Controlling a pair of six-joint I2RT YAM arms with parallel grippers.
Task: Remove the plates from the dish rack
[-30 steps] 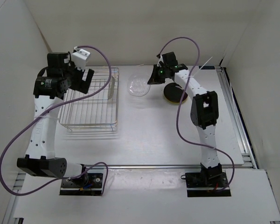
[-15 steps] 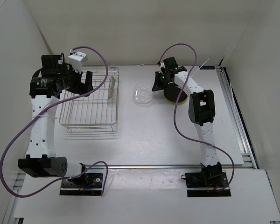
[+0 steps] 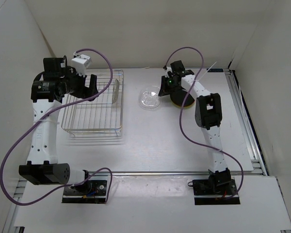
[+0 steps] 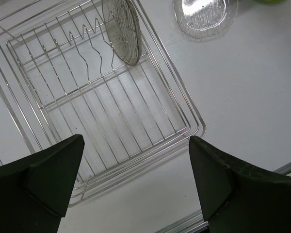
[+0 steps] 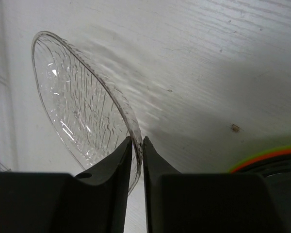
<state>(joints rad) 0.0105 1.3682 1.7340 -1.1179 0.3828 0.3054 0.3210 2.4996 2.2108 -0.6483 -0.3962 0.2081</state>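
The dish rack sits upper left on the surface, a standing plate in its right end; right of it a lone plate, then stacked plates.

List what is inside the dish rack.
One clear plate stands on edge in the dish rack, near its right side; no other plate shows. The left gripper hides part of the rack's edge.

no readable text, no legible labels, brands, numbers or signs anywhere
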